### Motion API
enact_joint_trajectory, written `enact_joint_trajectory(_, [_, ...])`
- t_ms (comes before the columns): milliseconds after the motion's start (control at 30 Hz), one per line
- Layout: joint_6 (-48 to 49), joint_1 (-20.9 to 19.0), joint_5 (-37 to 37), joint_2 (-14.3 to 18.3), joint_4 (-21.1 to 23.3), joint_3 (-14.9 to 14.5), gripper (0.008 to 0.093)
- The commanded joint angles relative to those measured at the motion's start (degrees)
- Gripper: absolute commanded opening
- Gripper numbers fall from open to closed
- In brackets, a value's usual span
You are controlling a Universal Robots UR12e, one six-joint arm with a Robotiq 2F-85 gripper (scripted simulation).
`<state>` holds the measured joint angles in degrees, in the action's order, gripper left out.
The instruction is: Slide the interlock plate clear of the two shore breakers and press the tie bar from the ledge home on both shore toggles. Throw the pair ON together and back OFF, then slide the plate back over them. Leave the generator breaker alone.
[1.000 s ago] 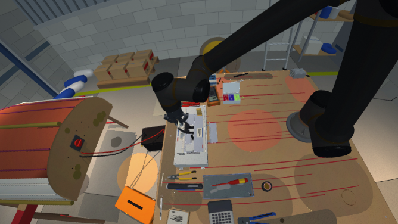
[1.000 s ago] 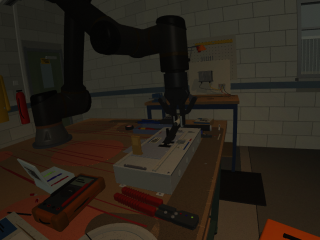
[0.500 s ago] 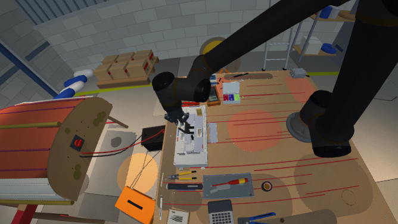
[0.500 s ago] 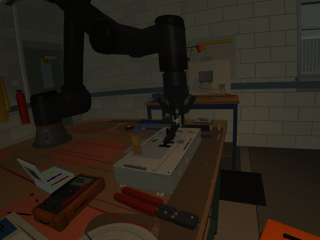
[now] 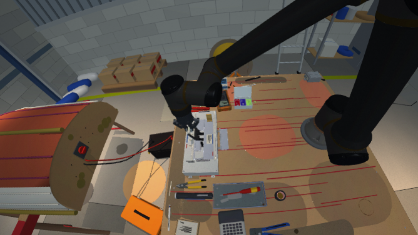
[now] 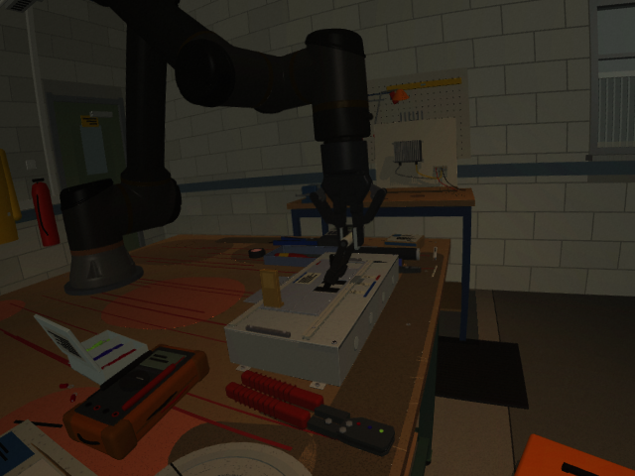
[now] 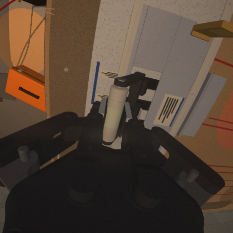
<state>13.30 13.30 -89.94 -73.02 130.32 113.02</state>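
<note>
The cream tie bar (image 7: pixel 114 112) stands between my fingers, which are clamped on its sides, and its far end sits in a black cap (image 7: pixel 129 78) joined to the two dark shore toggles (image 7: pixel 142 93). My gripper (image 7: pixel 114 116) (image 6: pixel 348 236) (image 5: pixel 191 128) hangs over the middle of the white breaker panel (image 6: pixel 318 307) (image 5: pixel 201 143). The grey interlock plate (image 7: pixel 171 69) lies on the panel beside the toggles, toward the yellow block (image 7: pixel 214 29) (image 6: pixel 270 288). I cannot tell which toggle is the generator breaker.
The big cable drum (image 5: pixel 47 150) stands off the table's left side. A multimeter (image 6: pixel 136 392) and red-handled tool (image 6: pixel 308 405) lie near the panel's end. Pliers (image 5: pixel 191 184) and a screwdriver tray (image 5: pixel 239 195) lie at its other end. The table edge runs close along the panel.
</note>
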Motion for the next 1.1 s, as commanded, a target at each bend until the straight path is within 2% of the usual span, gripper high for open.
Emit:
enact_joint_trajectory(0, [0.0,0.0,-0.1,-0.1,-0.2,0.1,0.0080])
enact_joint_trajectory(1067, [0.1,0.1,-0.1,-0.9,-0.3,0.8,0.0080])
